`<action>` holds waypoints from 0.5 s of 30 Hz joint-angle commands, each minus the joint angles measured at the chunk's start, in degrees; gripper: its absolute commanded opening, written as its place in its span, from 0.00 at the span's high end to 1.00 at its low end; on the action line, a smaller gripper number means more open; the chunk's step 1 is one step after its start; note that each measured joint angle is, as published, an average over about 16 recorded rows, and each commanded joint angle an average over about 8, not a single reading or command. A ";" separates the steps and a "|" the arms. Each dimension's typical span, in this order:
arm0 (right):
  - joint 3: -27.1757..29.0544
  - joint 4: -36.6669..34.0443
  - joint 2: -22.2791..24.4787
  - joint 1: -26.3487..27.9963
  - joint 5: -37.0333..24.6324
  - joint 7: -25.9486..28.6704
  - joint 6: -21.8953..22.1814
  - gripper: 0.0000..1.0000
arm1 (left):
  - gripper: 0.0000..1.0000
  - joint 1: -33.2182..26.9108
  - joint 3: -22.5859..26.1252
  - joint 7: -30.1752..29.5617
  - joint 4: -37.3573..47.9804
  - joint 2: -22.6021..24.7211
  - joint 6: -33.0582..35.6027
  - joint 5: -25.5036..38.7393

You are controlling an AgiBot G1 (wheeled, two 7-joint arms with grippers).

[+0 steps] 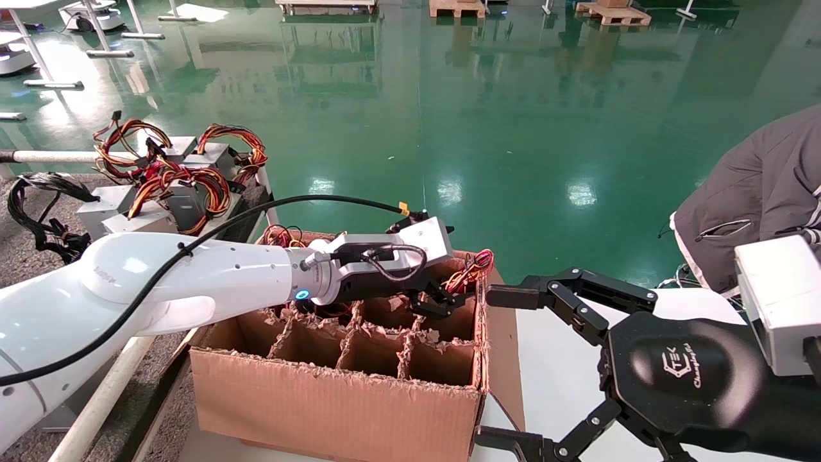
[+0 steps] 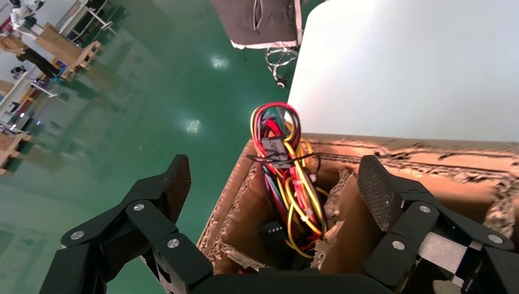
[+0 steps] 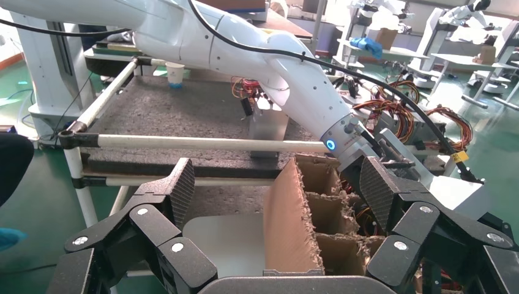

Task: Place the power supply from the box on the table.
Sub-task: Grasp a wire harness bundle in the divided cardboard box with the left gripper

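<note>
The brown cardboard box (image 1: pixel 333 404) with torn dividers stands in front of me. In its far right corner cell a bundle of red, yellow and black wires (image 2: pixel 284 177) sticks up above the rim (image 1: pixel 476 262); the power supply's metal body is hidden down in the cell. My left gripper (image 1: pixel 449 298) hovers open just above that cell, its fingers either side of the wire bundle and touching nothing (image 2: pixel 275 184). My right gripper (image 1: pixel 500 369) hangs open and empty beside the box's right wall (image 3: pixel 278 190). The dark grey matted table (image 3: pixel 183 110) lies to the left behind a white pipe rail (image 3: pixel 183 143).
Several power supplies with coloured wires (image 1: pixel 186 192) and one with black cables (image 1: pixel 38 205) lie on the matted table. A paper cup (image 3: pixel 175 73) stands there too. The box rests on a white tabletop (image 1: pixel 564 385). A grey jacket (image 1: pixel 757 192) over a wheeled chair is at the right.
</note>
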 commanded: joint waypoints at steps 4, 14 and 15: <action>0.00 0.00 0.00 0.00 0.00 0.00 0.00 0.00 | 0.00 0.04 0.56 0.71 2.06 1.65 -1.53 0.02; 0.00 0.00 0.00 0.00 0.00 0.00 0.00 0.00 | 0.00 -0.05 1.19 1.47 4.69 3.58 -3.06 -0.06; 0.00 0.00 0.00 0.00 0.00 0.00 0.00 0.00 | 0.00 -0.06 1.23 1.52 4.80 3.69 -3.12 -0.10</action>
